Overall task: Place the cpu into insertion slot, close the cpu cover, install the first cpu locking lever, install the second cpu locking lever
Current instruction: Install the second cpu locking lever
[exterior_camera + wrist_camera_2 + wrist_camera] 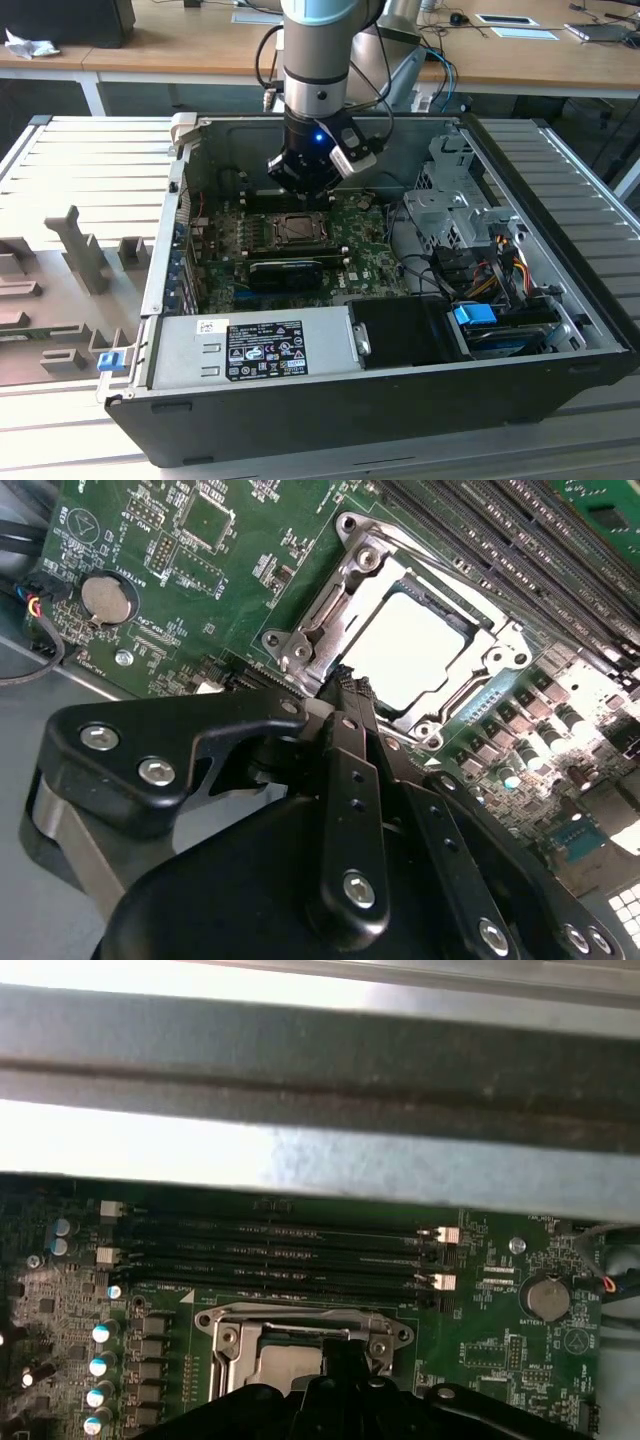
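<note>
While the arm (pixel 315 60) hangs straight down into the open pc case (pixel 400 400), its wrist sits vertical over the green motherboard (pixel 370 255), w/ the gripper (pixel 300 185) low, just above the far edge of the insertion slot (pixel 297 228) in the exterior view. A blue light glows on the wrist housing.

In the second wrist view the gripper (pixel 345 680) points down at the socket edge; fingers look pressed together into one narrow black tip, nothing pinched between them. Tip sits right at the cpu cover (pixel 330 610) frame's edge; can't tell if it touches.

The cpu (pixel 415 650) lies flat inside the insertion slot (pixel 470 685), pale face showing through the cover's square window. Cover is down flat over the chip, silvery frame all around it.

In the first wrist view the cpu (pixel 285 1365) and cover (pixel 300 1320) show just past the gripper's black body, w/ the long black memory slots (pixel 280 1250) beyond and a round coin battery (pixel 548 1298) off to one side. A grey case wall (pixel 320 1160) runs across behind the board.
</note>
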Available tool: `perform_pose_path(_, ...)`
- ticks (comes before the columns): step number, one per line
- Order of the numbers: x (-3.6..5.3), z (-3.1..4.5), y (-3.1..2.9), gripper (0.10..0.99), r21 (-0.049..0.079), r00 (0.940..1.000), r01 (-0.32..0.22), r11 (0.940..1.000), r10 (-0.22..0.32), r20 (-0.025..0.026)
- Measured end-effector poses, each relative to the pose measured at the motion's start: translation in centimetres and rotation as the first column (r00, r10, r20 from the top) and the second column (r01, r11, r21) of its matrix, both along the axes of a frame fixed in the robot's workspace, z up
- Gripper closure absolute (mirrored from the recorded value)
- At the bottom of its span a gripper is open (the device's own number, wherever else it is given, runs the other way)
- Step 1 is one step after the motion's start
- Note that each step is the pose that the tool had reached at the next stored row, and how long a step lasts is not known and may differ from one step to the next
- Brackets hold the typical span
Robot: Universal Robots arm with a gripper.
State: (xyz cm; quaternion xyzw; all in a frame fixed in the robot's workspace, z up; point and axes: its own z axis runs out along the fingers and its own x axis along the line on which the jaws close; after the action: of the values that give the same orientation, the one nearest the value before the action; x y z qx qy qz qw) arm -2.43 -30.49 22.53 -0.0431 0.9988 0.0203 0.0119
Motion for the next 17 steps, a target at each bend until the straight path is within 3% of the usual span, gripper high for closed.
perform_pose_path(5,0.00,-0.01,-0.44,0.980,0.000,1.0000,0.000,1.0000,0.000,0.0000)
perform_pose_path(17,0.00,0.13,-0.77,0.980,0.000,1.0000,0.000,1.0000,0.000,0.0000)
